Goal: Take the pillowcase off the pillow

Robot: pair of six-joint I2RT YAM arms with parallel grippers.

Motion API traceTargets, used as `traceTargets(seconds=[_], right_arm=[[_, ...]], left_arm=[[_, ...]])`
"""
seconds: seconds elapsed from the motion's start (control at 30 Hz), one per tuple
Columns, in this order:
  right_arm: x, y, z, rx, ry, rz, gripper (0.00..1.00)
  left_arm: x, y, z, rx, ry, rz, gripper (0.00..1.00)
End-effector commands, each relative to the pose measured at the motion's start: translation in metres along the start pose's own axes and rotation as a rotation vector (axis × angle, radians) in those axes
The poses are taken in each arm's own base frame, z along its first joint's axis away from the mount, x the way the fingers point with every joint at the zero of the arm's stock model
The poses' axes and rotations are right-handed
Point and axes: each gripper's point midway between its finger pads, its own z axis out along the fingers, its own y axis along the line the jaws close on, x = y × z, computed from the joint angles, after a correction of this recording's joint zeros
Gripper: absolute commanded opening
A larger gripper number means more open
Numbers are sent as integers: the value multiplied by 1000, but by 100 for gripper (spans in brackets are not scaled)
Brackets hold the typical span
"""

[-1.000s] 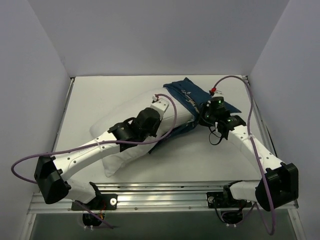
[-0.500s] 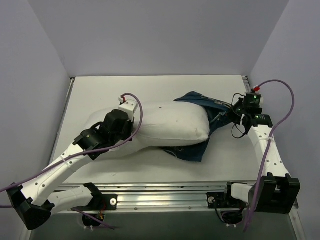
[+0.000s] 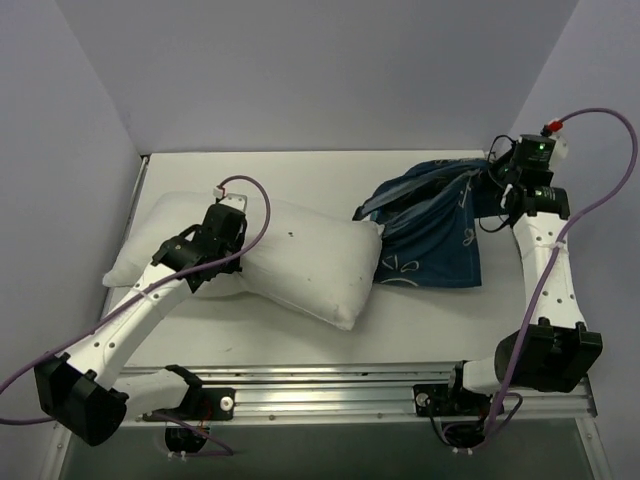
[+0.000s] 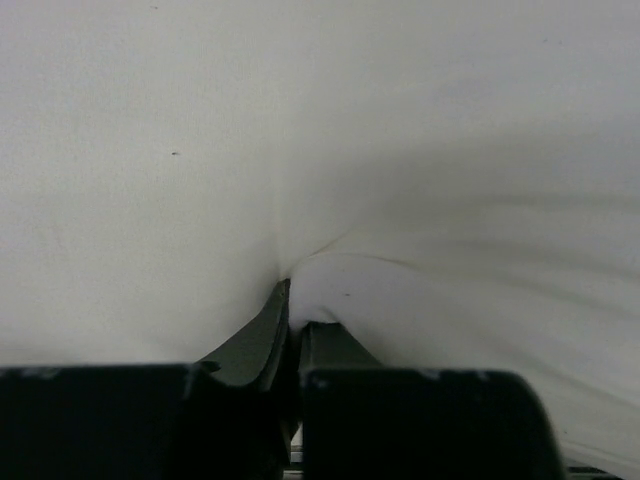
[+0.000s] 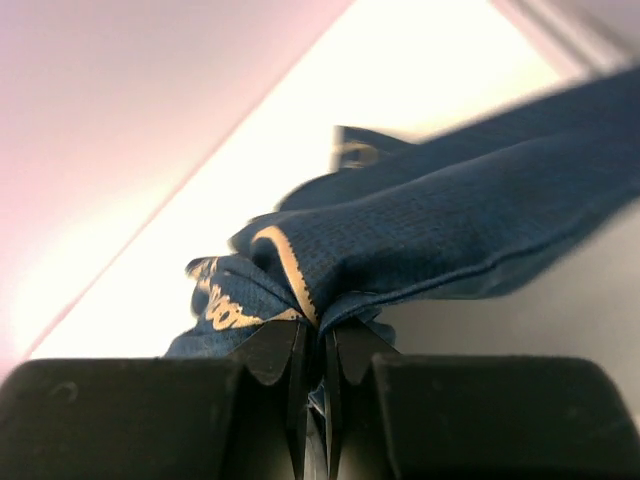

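Note:
The white pillow (image 3: 310, 258) lies across the left and middle of the table, bare of its cover. My left gripper (image 3: 222, 250) is shut on a pinch of the pillow's fabric (image 4: 330, 290) near its middle. The navy pillowcase (image 3: 435, 232) with cream drawings hangs stretched from the far right down to the table, its lower left edge just touching the pillow's right end. My right gripper (image 3: 497, 180) is raised at the far right and shut on a bunched edge of the pillowcase (image 5: 420, 240).
White walls close in the table on the left, back and right. The right arm's purple cable (image 3: 610, 170) loops near the right wall. A metal rail (image 3: 330, 385) runs along the near edge.
My left gripper has dragged the pillow left. My right gripper has pulled the pillowcase right and up, and the cover has slid off the pillow's right end.

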Motion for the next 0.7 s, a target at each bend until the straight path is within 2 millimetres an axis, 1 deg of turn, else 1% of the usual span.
traceTargets(seconds=[0.0, 0.03, 0.07, 0.1, 0.13, 0.17, 0.2, 0.23, 0.27, 0.33, 0.37, 0.4, 0.47, 0.5, 0.53, 0.57, 0.6, 0.63, 0.67], right_arm=[[-72, 30, -15, -45, -191, -21, 0], [-93, 47, -18, -75, -226, -50, 0], [-97, 58, -18, -114, -213, -71, 0], [-103, 69, -19, -149, -216, -92, 0], [-99, 81, -10, -206, -176, -137, 0], [-113, 100, -19, -268, -201, -159, 0], [-113, 109, -20, -308, -193, -179, 0], [-108, 116, -12, -346, -160, -198, 0], [-110, 122, -12, -370, -163, -211, 0], [-100, 125, -3, -393, -136, -221, 0], [-85, 126, 6, -411, -96, -225, 0], [-73, 126, 12, -420, -72, -233, 0], [-47, 126, 28, -411, -29, -254, 0], [-13, 124, 42, -397, 42, -269, 0], [4, 121, 51, -382, 75, -277, 1], [20, 121, 59, -379, 97, -284, 1], [43, 118, 71, -367, 139, -273, 1], [87, 104, 84, -341, 229, -268, 2], [105, 99, 93, -335, 256, -253, 3]], left_arm=[[-37, 20, -4, -76, -71, -77, 2], [-39, 22, 0, -81, -61, -86, 2], [-43, 22, 0, -82, -66, -93, 2], [-52, 22, -1, -79, -84, -107, 2], [-55, 22, 2, -81, -82, -113, 2], [-59, 22, 4, -79, -87, -121, 2], [-69, 21, 3, -72, -109, -133, 2], [-73, 18, 8, -72, -105, -138, 2], [-77, 18, 11, -72, -106, -149, 2], [-90, 11, 19, -61, -121, -170, 2], [-98, 4, 22, -31, -139, -184, 2], [-103, -1, 26, -13, -146, -192, 2], [-108, -12, 40, 18, -147, -212, 2], [-114, -21, 45, 54, -157, -224, 2], [-114, -28, 54, 68, -142, -235, 2], [-115, -34, 58, 86, -138, -243, 4], [-118, -40, 63, 107, -143, -251, 7], [-115, -49, 69, 138, -126, -262, 11], [-110, -53, 73, 152, -113, -266, 18]])
